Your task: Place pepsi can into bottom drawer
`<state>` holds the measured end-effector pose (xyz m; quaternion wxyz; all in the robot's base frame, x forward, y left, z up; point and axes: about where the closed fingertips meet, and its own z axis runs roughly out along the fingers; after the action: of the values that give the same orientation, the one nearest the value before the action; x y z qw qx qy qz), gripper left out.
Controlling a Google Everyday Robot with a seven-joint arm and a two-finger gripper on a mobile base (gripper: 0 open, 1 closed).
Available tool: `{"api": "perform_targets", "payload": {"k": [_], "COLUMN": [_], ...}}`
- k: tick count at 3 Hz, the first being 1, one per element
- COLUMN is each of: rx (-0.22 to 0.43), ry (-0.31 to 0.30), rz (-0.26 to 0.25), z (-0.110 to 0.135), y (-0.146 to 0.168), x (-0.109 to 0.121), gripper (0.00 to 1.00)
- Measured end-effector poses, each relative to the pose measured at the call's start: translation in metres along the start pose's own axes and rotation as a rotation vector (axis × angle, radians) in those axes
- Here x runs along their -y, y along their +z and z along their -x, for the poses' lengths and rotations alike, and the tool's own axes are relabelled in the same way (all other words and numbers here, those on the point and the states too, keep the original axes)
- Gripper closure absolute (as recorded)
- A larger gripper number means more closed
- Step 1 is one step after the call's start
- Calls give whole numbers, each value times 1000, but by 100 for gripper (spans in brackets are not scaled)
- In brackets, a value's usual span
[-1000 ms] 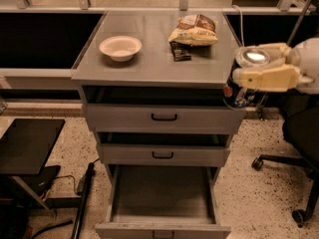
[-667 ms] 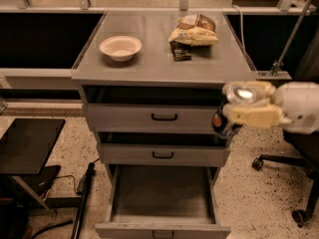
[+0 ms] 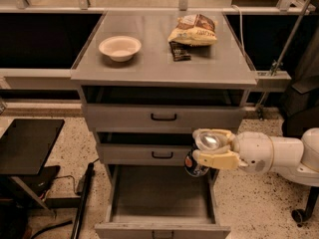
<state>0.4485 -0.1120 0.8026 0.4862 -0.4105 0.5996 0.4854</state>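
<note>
Looking down at the cabinet, I have the gripper (image 3: 205,146) reaching in from the right, level with the middle drawer (image 3: 144,154) and closed around the pepsi can (image 3: 192,165). The can hangs over the back right corner of the bottom drawer (image 3: 160,195), which is pulled out with its flat floor bare. The can's dark body sits close to the middle drawer's front and near the bottom drawer's right wall, with more open room to the left and front. The fingers cover much of the can, so I cannot tell how it tilts. The drawer's front lip is cut off by the lower edge. On the cabinet top (image 3: 164,66) sit a bowl (image 3: 119,48) and a snack bag (image 3: 193,30).
</note>
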Motion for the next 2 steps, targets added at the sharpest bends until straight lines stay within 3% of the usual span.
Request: {"api": "perform_targets", "payload": {"k": [1, 2], "rx": [-1, -6], "ry": [-1, 3], "rz": [0, -38], "z": [0, -15], "y": [0, -2], "x": [0, 7], "gripper": [100, 100]}}
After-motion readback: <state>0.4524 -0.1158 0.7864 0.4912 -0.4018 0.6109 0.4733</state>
